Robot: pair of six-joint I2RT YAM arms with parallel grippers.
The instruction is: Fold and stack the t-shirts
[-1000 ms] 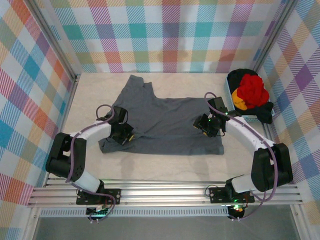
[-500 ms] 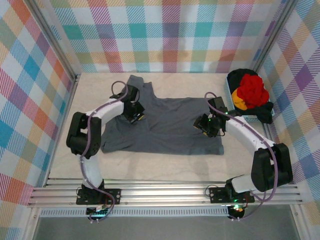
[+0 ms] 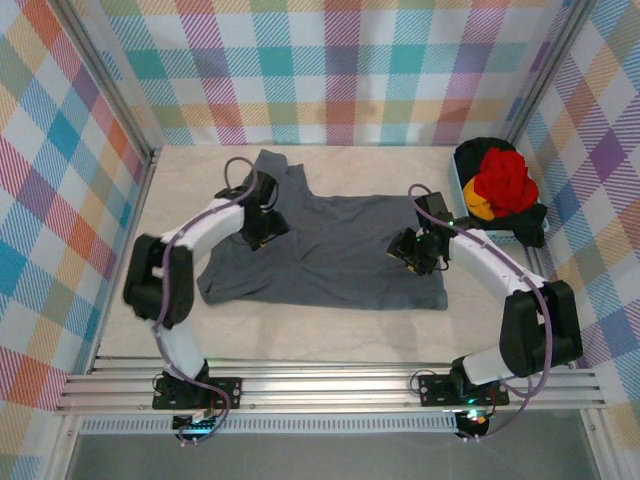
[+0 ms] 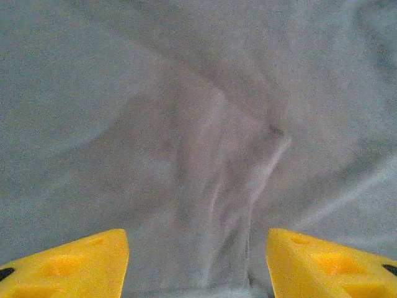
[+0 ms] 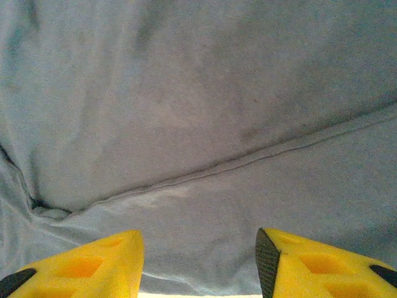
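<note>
Left tool (image 3: 260,231) at ten o'clock, right tool (image 3: 413,253) at three, both spread over the grey t-shirt (image 3: 335,262); pinch matching edges together

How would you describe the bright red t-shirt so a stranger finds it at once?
Go to the far right corner of the pale table. There the bright red cloth t-shirt lies crumpled on top of a heap, above an orange-yellow shirt and a black shirt.
</note>
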